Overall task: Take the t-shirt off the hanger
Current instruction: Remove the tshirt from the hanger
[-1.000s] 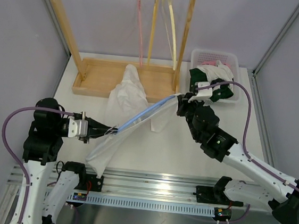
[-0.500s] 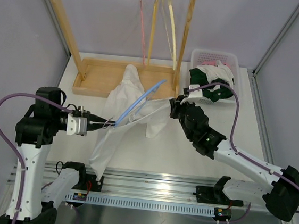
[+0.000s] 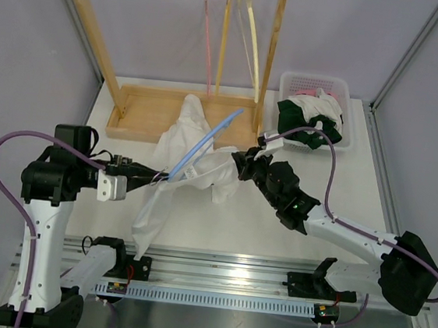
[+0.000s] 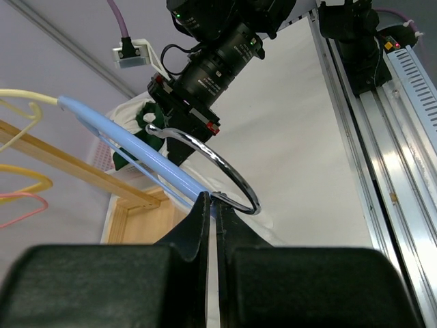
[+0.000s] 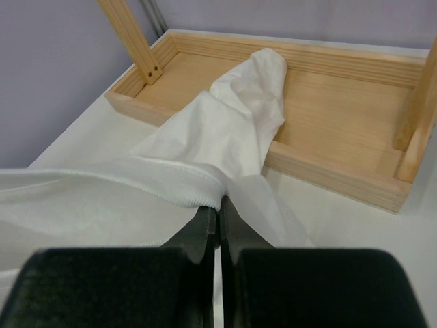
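Observation:
A white t-shirt (image 3: 185,129) lies crumpled between the wooden rack's base and the table front, with part of it draped low at the left (image 3: 151,212). The light blue hanger (image 3: 206,141) slants up out of the cloth toward the rack. My left gripper (image 3: 159,177) is shut on the hanger's metal hook (image 4: 229,171), at the base of the blue bar (image 4: 136,147). My right gripper (image 3: 238,164) is shut on the t-shirt's ribbed collar (image 5: 157,181). Beyond the collar, the cloth (image 5: 232,116) trails over the rack's base.
The wooden rack (image 3: 142,113) stands at the back, with yellow and pink hangers (image 3: 244,33) on its rail. A white basket (image 3: 333,86) of clothes sits at the back right. The rack's base edge (image 5: 341,174) lies just beyond my right gripper.
My right gripper has moved left and nearer with the collar. The blue hanger's far end has come out of the shirt and now points toward the rack. The left arm has barely moved.

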{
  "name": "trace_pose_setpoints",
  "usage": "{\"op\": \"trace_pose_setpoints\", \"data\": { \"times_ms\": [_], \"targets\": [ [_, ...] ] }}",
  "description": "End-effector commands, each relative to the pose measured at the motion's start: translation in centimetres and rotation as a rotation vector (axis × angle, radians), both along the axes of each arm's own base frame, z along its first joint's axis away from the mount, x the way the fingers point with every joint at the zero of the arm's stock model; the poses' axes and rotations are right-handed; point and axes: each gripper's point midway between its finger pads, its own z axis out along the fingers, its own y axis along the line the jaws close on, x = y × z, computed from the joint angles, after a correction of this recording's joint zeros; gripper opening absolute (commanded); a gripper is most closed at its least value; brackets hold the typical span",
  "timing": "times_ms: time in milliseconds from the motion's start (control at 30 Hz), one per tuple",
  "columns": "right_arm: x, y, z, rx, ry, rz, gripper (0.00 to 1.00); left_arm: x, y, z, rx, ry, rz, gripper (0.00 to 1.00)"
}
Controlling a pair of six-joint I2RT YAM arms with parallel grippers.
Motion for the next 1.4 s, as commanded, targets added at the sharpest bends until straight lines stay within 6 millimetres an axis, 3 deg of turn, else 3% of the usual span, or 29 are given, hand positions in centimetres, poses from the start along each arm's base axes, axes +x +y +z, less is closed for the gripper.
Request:
{"op": "trace_pose_setpoints", "data": {
  "times_ms": [0, 167, 300, 367, 400, 467, 567, 667, 733, 800, 867, 933, 1033, 1133, 1267, 1367],
  "targets": [
    [-0.7, 2.7, 2.0, 0.048, -0.068, 0.104, 0.00, -4.4, -1.0, 2.5, -0.207, 0.060, -0.135, 0.00],
    [-2.0, 5.3, 1.1, 0.049, -0.115, 0.169, 0.00, -4.5, -1.0, 1.7, -0.207, -0.022, -0.132, 0.00],
    [-4.4, 9.4, 0.1, 0.048, -0.165, 0.260, 0.00, -4.2, -1.0, 1.5, -0.208, -0.053, -0.132, 0.00],
    [-5.4, 11.0, 0.6, 0.047, -0.221, 0.295, 0.00, -4.0, -1.0, 1.2, -0.210, -0.070, -0.131, 0.00],
    [-5.7, 12.0, -0.7, 0.019, -0.222, 0.309, 0.00, -3.9, -1.0, 1.0, -0.209, -0.077, -0.129, 0.00],
    [-7.1, 13.6, -0.4, -0.013, -0.302, 0.338, 0.00, -3.7, -1.0, 0.7, -0.209, -0.078, -0.128, 0.00],
    [-9.5, 15.3, -1.6, -0.096, -0.405, 0.398, 0.00, -3.7, -1.0, 0.5, -0.209, -0.082, -0.125, 0.00],
    [-13.0, 17.1, -3.8, -0.207, -0.468, 0.590, 0.01, -3.7, -1.0, 0.1, -0.209, -0.108, -0.126, 0.00],
    [-14.7, 17.6, -4.4, -0.247, -0.497, 0.686, 0.07, -3.8, -1.0, 0.1, -0.209, -0.113, -0.125, 0.00],
    [-15.7, 17.8, -5.3, -0.277, -0.491, 0.750, 0.14, -3.8, -1.0, 0.0, -0.211, -0.121, -0.126, 0.00],
    [-16.1, 17.5, -5.5, -0.302, -0.486, 0.777, 0.41, -3.7, -1.0, -0.2, -0.209, -0.141, -0.123, 0.00],
    [-15.8, 17.1, -5.3, -0.306, -0.475, 0.757, 0.60, -3.7, -1.0, -0.3, -0.209, -0.156, -0.123, 0.00],
    [-15.5, 15.9, -3.4, -0.270, -0.481, 0.705, 0.73, -3.8, -1.0, -0.1, -0.210, -0.173, -0.126, 0.00],
    [-14.0, 14.6, -1.9, -0.230, -0.433, 0.583, 0.75, -3.4, -0.7, 0.0, -0.206, -0.150, -0.094, 0.00],
    [-14.0, 12.9, 1.3, -0.146, -0.415, 0.536, 0.75, -3.5, -0.6, 0.0, -0.205, -0.138, -0.083, 0.00],
    [-14.2, 11.8, 2.0, -0.124, -0.393, 0.524, 0.75, -3.9, -0.5, 0.1, -0.205, -0.143, -0.072, 0.00]
  ]
}}
